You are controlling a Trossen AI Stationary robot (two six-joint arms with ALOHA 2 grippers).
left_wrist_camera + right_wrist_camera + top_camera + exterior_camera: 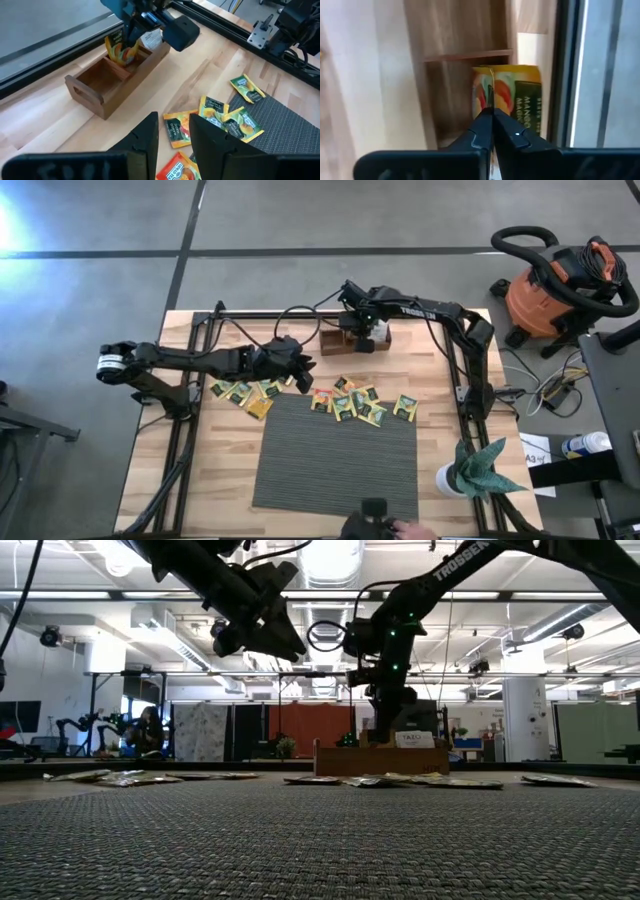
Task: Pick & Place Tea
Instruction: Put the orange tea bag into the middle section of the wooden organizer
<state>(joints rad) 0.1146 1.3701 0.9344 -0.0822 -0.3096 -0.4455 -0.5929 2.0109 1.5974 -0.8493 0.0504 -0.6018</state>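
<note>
Yellow tea bag (506, 102) was pinched on edge in the right gripper (492, 116), right over the middle slot of the wooden tray (95, 80). Left gripper (172, 131) was parked a quarter open, holding nothing, above the loose sachets (227, 117).

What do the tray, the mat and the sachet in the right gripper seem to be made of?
Tray: likely wood, brown with visible grain and a smooth, low-sheen finish. Mat: probably woven fabric or vinyl, grey, with fine ribs that show coarse in the low view. Sachet, which the right gripper is shut on: seemingly printed paper or foil, thin and flat, with a slight gloss; which one I cannot tell.
</note>
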